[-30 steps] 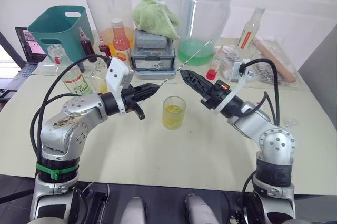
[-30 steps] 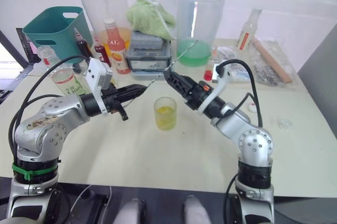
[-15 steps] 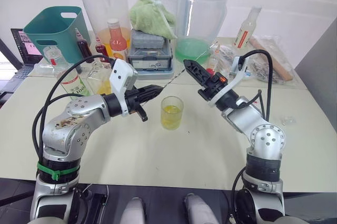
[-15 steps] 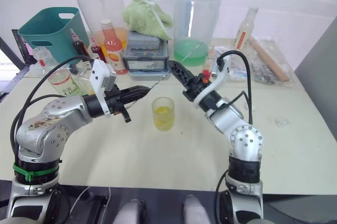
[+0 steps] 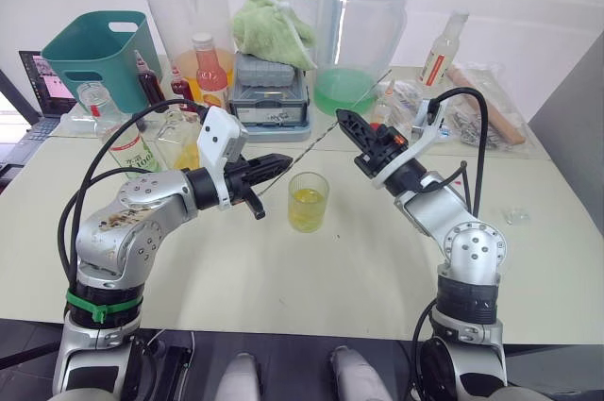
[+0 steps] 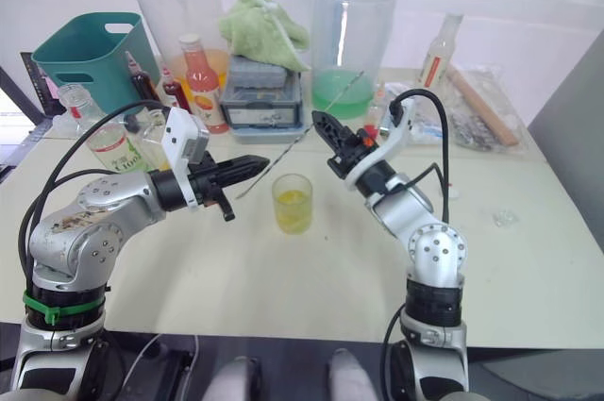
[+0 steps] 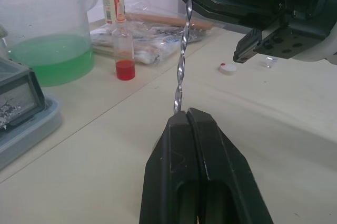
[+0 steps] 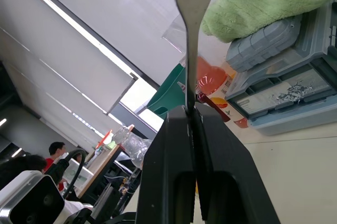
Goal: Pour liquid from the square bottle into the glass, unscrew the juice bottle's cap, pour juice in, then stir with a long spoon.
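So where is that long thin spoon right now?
The long spoon is up in the air behind the glass, pinched part-way along its shaft by the right hand alone.

table view: the glass stands upright near the middle, yellow liquid in its lower part. the left gripper points toward the right gripper, glass just below and between them. the long spoon slants in the air, held by the right gripper. behind: teal bin, two big jugs, green cloth on a grey box, red-capped bottle.
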Tool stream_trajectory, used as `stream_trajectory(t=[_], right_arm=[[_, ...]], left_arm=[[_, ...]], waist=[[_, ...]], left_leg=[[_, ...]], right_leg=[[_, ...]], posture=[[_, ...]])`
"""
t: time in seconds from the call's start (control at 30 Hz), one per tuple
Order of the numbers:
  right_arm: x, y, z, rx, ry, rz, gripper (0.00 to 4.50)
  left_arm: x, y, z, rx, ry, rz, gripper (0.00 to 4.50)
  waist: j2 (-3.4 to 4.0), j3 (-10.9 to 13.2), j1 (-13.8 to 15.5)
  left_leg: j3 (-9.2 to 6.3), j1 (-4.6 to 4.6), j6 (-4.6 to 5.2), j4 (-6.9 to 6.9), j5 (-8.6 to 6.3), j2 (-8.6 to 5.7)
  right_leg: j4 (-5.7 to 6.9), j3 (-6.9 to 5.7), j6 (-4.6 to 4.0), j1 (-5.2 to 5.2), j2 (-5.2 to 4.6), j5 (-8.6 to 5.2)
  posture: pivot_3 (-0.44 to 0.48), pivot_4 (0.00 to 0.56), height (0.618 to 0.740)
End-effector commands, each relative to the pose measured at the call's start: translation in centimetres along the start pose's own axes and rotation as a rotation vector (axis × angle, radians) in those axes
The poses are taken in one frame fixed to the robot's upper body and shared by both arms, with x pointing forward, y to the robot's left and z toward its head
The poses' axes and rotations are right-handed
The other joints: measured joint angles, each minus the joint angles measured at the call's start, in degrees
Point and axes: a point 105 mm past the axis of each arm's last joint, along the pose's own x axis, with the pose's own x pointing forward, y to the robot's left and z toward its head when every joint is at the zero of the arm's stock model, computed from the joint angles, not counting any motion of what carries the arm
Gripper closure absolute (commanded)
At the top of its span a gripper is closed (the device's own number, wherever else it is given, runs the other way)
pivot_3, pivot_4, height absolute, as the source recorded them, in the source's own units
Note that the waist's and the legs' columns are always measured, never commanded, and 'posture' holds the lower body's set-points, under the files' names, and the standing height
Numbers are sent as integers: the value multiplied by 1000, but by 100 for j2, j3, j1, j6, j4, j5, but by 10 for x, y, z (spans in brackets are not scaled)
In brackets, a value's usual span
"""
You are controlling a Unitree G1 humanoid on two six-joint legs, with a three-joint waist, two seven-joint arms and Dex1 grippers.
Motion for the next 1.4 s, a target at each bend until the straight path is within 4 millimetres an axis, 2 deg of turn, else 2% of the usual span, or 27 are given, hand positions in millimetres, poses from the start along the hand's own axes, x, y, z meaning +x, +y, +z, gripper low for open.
stream_trajectory(t=[0.03, 0.07, 0.17, 0.4, 0.53, 0.73, 0.87, 1.1, 1.23, 1.4], right_arm=[[2, 14, 13, -28, -51, 57, 4444], [2, 15, 16, -29, -62, 62, 4444], [1, 22, 28, -29, -98, 94, 4500], [6, 41, 56, -118, -99, 173, 4500], [10, 57, 65, -248, -14, 254, 4500], [10, 78, 70, -456, 168, 365, 4500], [9, 82, 71, -536, 240, 396, 4500], [8, 53, 46, -680, 368, 363, 4500], [9, 42, 33, -787, 429, 356, 4500], [7, 37, 27, -800, 451, 373, 4500]], left_arm=[[-3, 3, 13, 30, -36, 11, 4500], [-5, 9, 15, 24, -43, 36, 4500], [-14, 20, 21, 21, -64, 57, 3669], [-43, 30, 35, 52, -89, 24, 1324], [-60, 32, 30, 49, -56, 2, 7], [-79, 27, 3, 44, 67, -37, 7], [-84, 24, -11, 48, 114, -42, 7], [-81, 17, -33, 25, 151, -22, 7], [-77, 12, -32, 27, 135, -30, 7], [-73, 6, -31, 30, 124, -40, 7]], waist=[[0, 0, 0], [0, 0, 1], [2, 1, -2], [3, 2, -5], [5, 4, -5], [7, 6, -4], [7, 7, 0], [6, 8, 6], [6, 9, 5], [5, 9, 5]], left_leg=[[0, 0, 0, 0, 0, 0], [0, 0, 0, 0, 0, 0], [0, -1, 0, 0, 0, 0], [2, -5, 0, -10, 0, 2], [3, -5, 0, -11, 0, 3], [4, -5, 0, -18, 0, 9], [6, -7, 1, -22, -1, 9], [7, -8, 0, -21, -1, 10], [7, -12, 1, -21, -1, 10], [7, -14, 0, -22, -1, 10]], right_leg=[[0, 0, 0, 0, 0, 0], [-1, 0, 1, 0, 0, -1], [0, 0, 6, -2, 0, -4], [-6, 0, 21, -9, 1, -16], [-9, -1, 18, -8, 0, -16], [-11, -4, 12, -11, 1, -21], [-20, -4, 11, -12, -1, -22], [-28, -5, 14, -10, -2, -23], [-26, -5, 14, -18, 0, -22], [-27, -5, 12, -17, -1, -21]], posture=[[0, 150, 719], [0, 150, 719], [0, 150, 719], [0, 150, 719], [0, 150, 719], [0, 150, 719], [0, 150, 719], [0, 150, 719], [0, 150, 719], [0, 150, 719]])
